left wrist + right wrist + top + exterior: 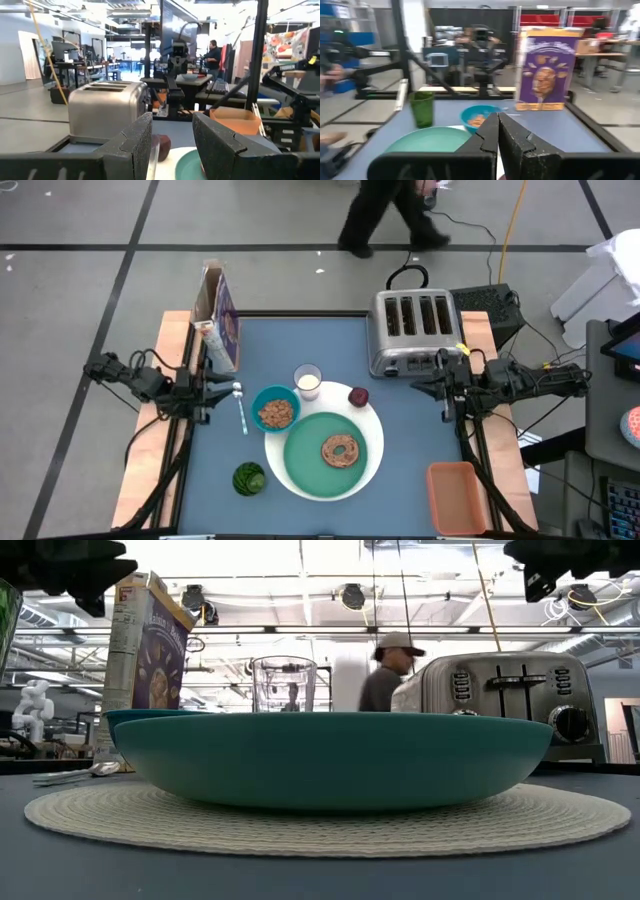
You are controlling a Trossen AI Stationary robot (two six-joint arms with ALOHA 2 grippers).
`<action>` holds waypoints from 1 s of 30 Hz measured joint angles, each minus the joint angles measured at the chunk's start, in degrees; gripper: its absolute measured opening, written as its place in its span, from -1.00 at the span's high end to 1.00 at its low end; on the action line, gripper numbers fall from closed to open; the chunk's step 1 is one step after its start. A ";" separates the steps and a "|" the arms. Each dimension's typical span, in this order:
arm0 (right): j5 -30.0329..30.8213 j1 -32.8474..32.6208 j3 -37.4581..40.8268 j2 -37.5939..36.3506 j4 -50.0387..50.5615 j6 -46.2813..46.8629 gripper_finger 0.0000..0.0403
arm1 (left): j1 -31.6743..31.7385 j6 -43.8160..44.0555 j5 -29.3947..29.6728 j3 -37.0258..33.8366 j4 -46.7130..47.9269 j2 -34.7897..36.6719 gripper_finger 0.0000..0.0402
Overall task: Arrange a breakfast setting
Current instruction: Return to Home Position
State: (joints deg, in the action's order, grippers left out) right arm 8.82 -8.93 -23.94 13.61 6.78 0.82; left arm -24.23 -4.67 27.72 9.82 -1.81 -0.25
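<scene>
Two arms, both out at the table's side edges, neither carrying anything. On the left edge the left gripper [212, 389] sits just beside the spoon [240, 408]; its fingers [131, 142] are partly open around an empty gap. On the right edge the right gripper [422, 387] sits near the toaster [414, 330], fingers [487, 132] pressed together on nothing.

The setting lies mid-table between them. The bagel [341, 450] is on the teal plate [305, 462], which sits on a white round [376, 442]. From the low view that round is probably a woven mat, not a plate. The apple [358, 396] is at the round's rim toward the toaster. The teal bowl [275, 411], cereal in it, is at the opposite rim, with the glass of milk [308, 381] just beyond it and the cereal box [222, 330] at the far left corner.

Key relation: the spoon's long axis runs parallel to the left edge, square across the left gripper's reach. The left arm is nearer the spoon, the right arm nearer the apple.

Judgement: nothing is left to grasp. Homing means backing each arm away from the setting, with least clearance on the spoon side.
</scene>
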 joint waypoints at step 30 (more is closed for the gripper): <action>-1.44 -0.02 0.28 -1.35 2.86 -0.27 1.00 | 8.27 -10.04 2.08 -9.28 -14.37 0.02 0.27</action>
State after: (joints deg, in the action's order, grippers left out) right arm 7.38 -8.95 -23.67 12.25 9.64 0.55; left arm -15.95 -14.71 29.81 0.54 -16.19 -0.23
